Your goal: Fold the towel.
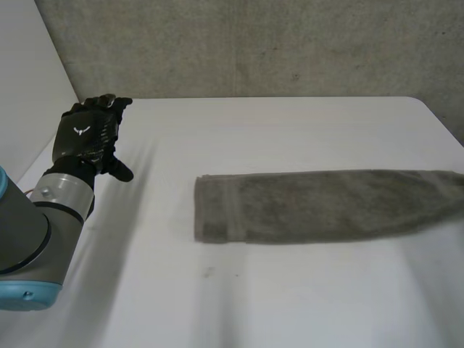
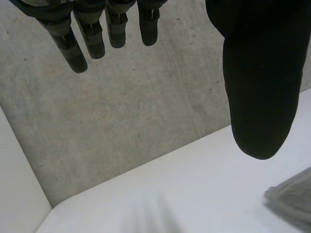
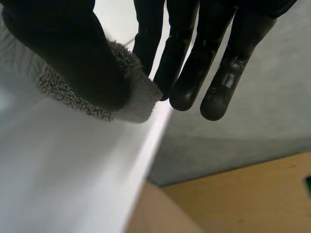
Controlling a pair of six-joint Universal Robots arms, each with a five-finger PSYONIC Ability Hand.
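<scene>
Crosswise on the white desk (image 1: 254,304), a grey towel (image 1: 312,205) lying as a long narrow band. Hemmed short end near the middle of the desk, the other end reaching the desk's right side and blurred there in the head view. Flat on the surface along most of the length that shows, but raised toward the right end.

Well apart from the towel, at the left of the desk, the left hand (image 1: 87,138), up above the surface on its grey arm (image 1: 36,232) with the light-blue cap. Fingers (image 2: 73,48) straight and relaxed, thumb (image 2: 260,73) spread wide from them, hand empty. Beyond the thumb in the left wrist view, one fuzzy end of the towel low on the desk, clear of the hand.

In the right wrist view, the right hand (image 3: 184,58) clamped on the towel: thumb against one face of the cloth, straight fingers against the other, a corner of the nubby grey cloth pinched between them. Grip right at the rim of the desk, the corner jutting just past the thumb toward the fingertips. Past the rim, a grey wall (image 3: 252,121) and a brown floor (image 3: 233,204) below.
</scene>
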